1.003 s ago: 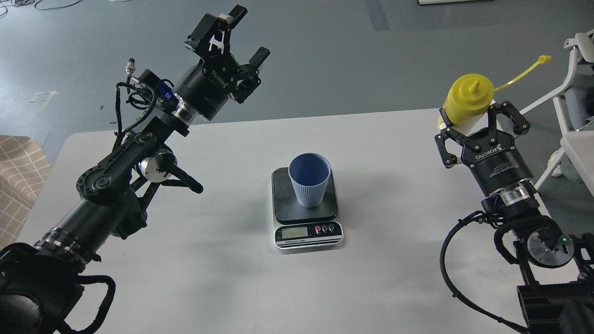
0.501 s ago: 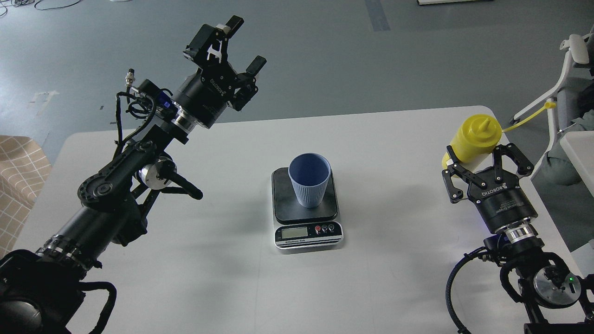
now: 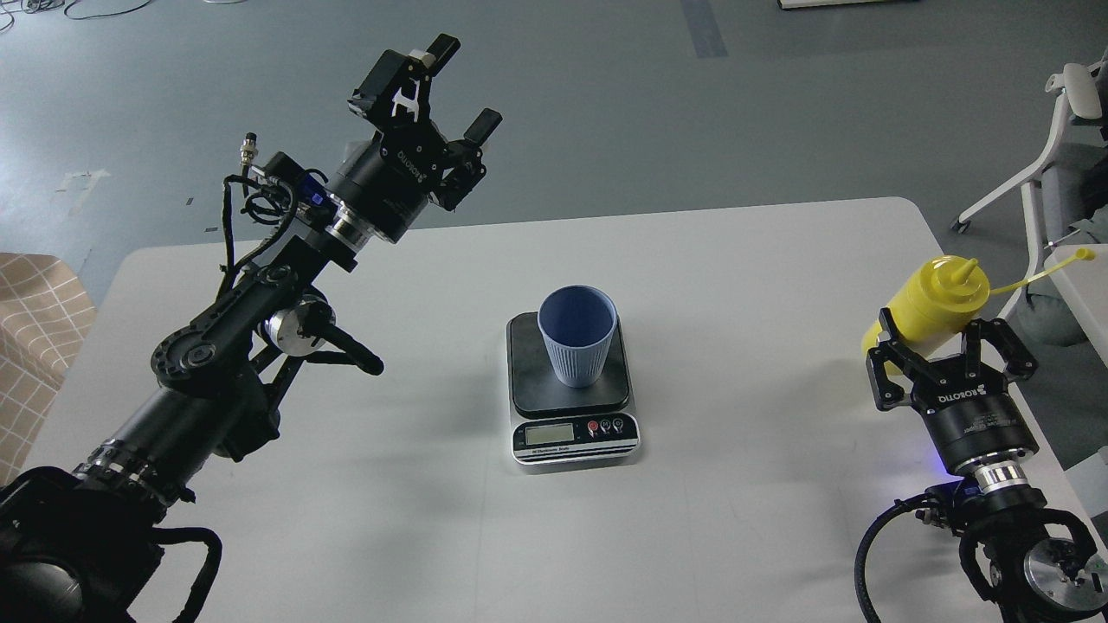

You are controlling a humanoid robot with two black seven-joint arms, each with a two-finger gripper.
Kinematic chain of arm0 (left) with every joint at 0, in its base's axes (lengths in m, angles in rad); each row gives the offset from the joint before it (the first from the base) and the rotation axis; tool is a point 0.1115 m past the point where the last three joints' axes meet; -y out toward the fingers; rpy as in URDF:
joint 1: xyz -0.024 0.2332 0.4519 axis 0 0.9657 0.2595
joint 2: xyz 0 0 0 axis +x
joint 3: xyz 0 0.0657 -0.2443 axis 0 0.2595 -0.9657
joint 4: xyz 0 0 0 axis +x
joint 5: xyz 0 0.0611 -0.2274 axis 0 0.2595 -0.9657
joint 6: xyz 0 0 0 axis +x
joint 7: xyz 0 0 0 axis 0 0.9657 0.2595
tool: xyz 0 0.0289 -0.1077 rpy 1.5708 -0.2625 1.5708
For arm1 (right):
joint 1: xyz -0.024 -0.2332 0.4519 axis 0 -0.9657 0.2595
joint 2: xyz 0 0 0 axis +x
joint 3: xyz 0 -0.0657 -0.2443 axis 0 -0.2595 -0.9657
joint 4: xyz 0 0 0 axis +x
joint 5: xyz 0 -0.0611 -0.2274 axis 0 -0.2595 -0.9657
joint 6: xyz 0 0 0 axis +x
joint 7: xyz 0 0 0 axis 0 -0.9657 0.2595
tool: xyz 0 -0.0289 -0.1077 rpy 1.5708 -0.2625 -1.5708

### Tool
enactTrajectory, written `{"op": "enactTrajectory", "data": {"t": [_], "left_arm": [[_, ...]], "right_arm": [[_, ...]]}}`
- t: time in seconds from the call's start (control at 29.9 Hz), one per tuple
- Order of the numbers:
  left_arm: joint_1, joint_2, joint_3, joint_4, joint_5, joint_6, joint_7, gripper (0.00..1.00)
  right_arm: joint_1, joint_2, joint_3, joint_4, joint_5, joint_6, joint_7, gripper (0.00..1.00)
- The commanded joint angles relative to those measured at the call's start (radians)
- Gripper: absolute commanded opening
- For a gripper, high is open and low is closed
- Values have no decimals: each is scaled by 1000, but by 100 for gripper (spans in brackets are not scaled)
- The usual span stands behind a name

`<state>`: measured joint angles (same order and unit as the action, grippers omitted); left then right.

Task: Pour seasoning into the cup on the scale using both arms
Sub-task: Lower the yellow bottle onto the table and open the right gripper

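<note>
The dusty-blue ribbed cup (image 3: 577,336) stands upright on the dark platform of the scale (image 3: 530,388) at the middle of the white table. My right gripper (image 3: 943,339) is shut on the yellow seasoning bottle (image 3: 937,298) and holds it upright, low by the table's right edge. The nozzle points up and the tethered cap (image 3: 1084,253) hangs out to the right. My left gripper (image 3: 457,88) is open and empty, raised high over the table's far left edge, well away from the cup.
The white table (image 3: 433,519) has its right edge close to the bottle. A white chair (image 3: 1060,138) stands just beyond that edge. A checkered tan object (image 3: 35,320) sits off the table's left side.
My right gripper has carried the bottle down and to the right, from high at the far right to low by the table's right edge. My left gripper has barely shifted.
</note>
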<state>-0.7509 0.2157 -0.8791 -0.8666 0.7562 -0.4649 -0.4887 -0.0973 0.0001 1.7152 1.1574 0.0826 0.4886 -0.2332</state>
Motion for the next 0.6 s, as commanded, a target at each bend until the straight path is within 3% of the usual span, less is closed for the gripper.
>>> {"op": "enactTrajectory", "data": {"t": [0.0, 0.13, 0.33, 0.47, 0.57], "left_arm": [[1, 4, 0, -3, 0, 0, 0, 98], [4, 7, 0, -3, 2, 0, 0, 98], [4, -4, 0, -3, 3, 2, 0, 98], [4, -2, 0, -3, 3, 0, 0, 98], [2, 1, 0, -3, 3, 0, 0, 98]], "right_arm": [[4, 0, -14, -37, 2, 0, 0, 6], [86, 0, -14, -129, -10, 0, 0, 7], [116, 0, -19, -146, -7, 0, 0, 9], [99, 0, -20, -153, -3, 0, -3, 20], [79, 0, -22, -148, 3, 0, -21, 35]]}}
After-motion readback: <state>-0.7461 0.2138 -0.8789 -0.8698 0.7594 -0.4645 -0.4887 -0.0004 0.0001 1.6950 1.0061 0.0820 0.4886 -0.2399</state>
